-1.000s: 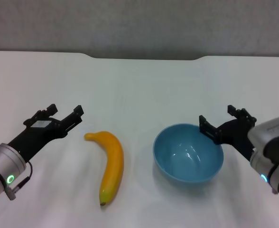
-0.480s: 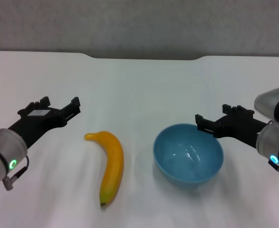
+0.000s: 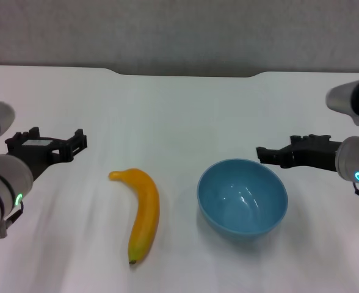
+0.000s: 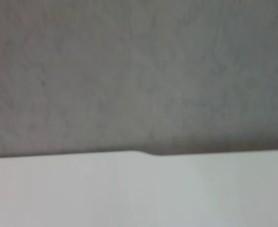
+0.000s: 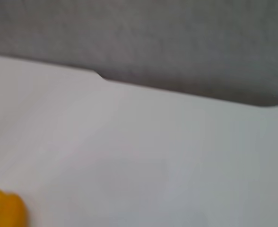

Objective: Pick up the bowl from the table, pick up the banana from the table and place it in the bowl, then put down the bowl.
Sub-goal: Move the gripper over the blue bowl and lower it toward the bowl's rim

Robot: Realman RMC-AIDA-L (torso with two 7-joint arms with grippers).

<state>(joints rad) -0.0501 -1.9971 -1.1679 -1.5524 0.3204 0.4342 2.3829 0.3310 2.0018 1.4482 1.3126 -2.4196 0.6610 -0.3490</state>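
Note:
The light blue bowl [image 3: 242,198] stands on the white table [image 3: 179,116], right of centre and empty. The yellow-orange banana [image 3: 141,213] lies to its left, dark tip toward the near edge. One end of the banana also shows in the right wrist view [image 5: 6,210]. My left gripper [image 3: 52,143] is open and empty, held level to the left of the banana and apart from it. My right gripper [image 3: 279,150] is open and empty, just beyond the bowl's far right rim, not touching it.
The table's far edge has a shallow notch [image 3: 185,74] with a grey wall behind it. The left wrist view shows only the table [image 4: 139,194] and the wall.
Both arms have swung outward and levelled. The left gripper moved left, away from the banana. The right gripper stayed by the bowl's rim. Bowl and banana have not moved.

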